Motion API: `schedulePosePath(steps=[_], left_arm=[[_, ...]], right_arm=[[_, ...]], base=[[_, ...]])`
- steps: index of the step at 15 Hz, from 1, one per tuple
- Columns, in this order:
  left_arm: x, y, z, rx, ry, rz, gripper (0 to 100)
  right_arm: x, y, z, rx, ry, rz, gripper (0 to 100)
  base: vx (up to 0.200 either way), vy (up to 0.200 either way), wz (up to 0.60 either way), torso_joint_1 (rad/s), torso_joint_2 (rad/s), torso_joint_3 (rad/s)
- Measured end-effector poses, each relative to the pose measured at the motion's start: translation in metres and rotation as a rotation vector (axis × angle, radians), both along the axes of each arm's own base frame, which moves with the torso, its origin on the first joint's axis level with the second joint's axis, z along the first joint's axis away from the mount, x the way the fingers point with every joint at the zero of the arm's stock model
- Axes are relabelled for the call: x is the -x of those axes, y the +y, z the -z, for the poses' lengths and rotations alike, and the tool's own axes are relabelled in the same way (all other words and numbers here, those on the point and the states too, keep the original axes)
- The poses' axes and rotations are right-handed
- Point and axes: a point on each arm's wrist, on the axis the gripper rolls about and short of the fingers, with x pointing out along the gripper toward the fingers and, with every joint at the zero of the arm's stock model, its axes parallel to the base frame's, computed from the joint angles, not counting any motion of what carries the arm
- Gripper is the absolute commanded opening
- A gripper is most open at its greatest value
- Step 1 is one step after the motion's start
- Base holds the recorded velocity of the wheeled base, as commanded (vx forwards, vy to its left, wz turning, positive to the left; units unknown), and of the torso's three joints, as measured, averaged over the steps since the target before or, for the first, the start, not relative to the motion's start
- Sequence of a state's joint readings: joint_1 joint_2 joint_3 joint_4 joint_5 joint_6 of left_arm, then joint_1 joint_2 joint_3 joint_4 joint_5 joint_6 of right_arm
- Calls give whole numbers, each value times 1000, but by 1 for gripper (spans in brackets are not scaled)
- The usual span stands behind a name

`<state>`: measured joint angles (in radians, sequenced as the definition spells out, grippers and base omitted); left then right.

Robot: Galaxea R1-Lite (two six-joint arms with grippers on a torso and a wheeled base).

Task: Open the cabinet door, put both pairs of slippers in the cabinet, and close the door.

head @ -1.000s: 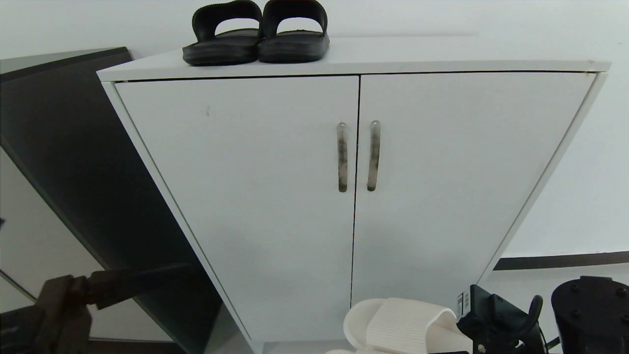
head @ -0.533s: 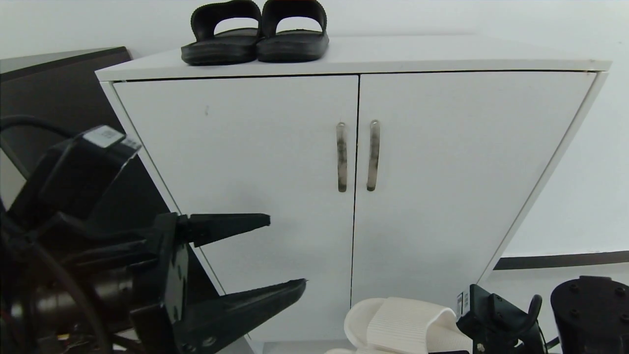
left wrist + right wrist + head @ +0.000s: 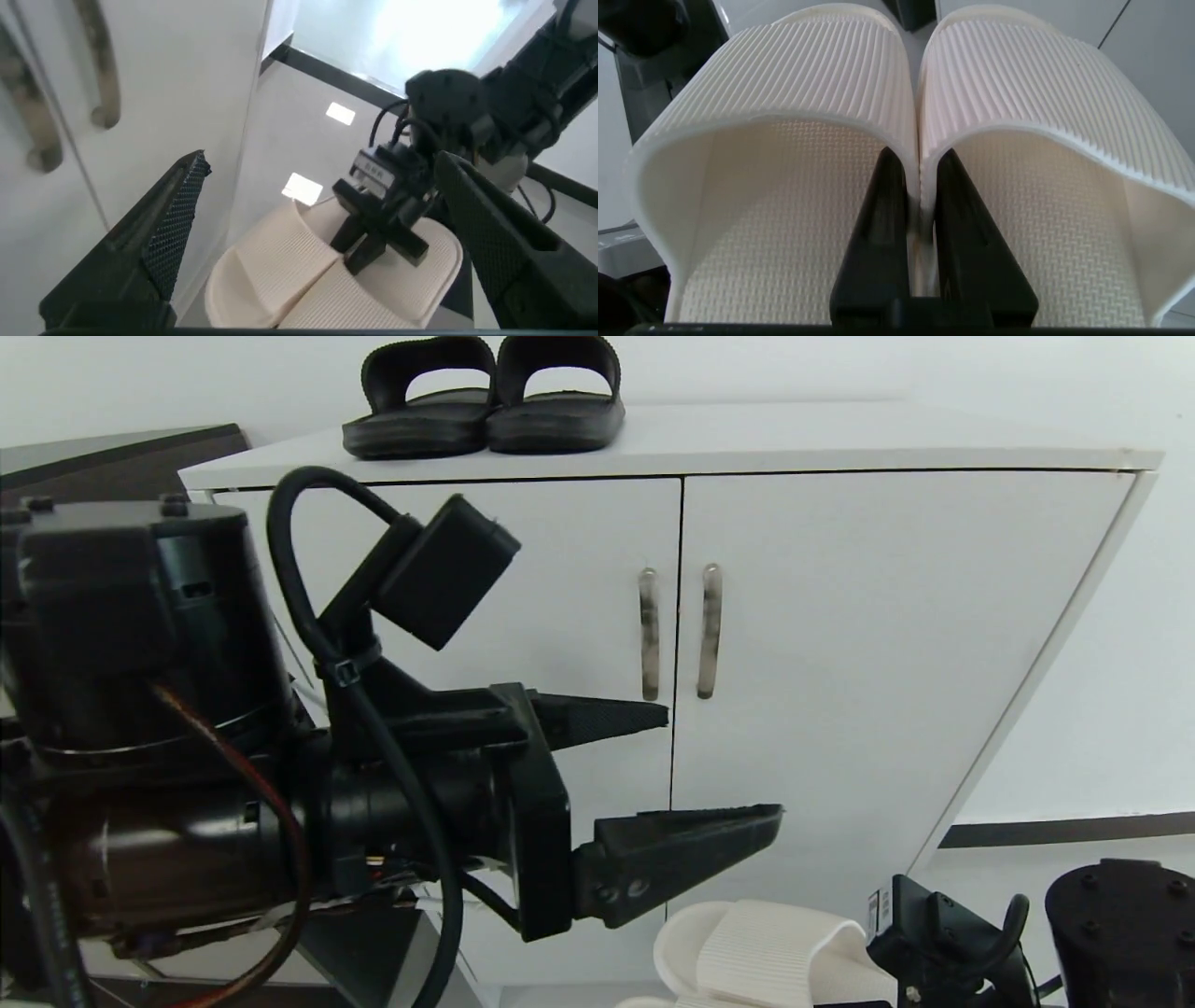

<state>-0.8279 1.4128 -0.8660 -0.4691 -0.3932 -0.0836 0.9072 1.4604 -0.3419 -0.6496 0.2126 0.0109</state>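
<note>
Cabinet [image 3: 887, 616] is standing, both doors shut. Black slippers [image 3: 485, 401] are sitting on the cabinet's top. White slippers [image 3: 747, 943] are being held low before the cabinet's right door, right gripper [image 3: 919, 159] pinching their inner walls. Left gripper [image 3: 724, 765] is hovering spread wide before the cabinet, below its handles [image 3: 707, 630].

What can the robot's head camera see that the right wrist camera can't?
Head camera: the white cabinet with both doors shut, its two handles, the black slippers on top, and the open left gripper in front of the doors.
Right wrist camera: the right gripper pinching the cream slippers by their touching inner sides, plus their bumpy footbeds.
Both: the cream slippers.
</note>
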Motion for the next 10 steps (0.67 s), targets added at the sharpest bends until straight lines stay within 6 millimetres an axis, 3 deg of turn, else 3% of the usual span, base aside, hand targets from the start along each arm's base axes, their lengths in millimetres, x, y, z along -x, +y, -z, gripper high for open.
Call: schedulePosePath(steps=[5, 10], left_arm=[[-15, -21, -16, 75, 90, 23, 100], [-25, -24, -22, 101, 114, 47, 100]], right_arm=[[-1, 1, 3, 11, 5, -1, 0], [-2, 3, 6, 28, 7, -14, 0]], base=[[0, 0, 0, 0, 0, 0], [0, 0, 0, 0, 0, 0]])
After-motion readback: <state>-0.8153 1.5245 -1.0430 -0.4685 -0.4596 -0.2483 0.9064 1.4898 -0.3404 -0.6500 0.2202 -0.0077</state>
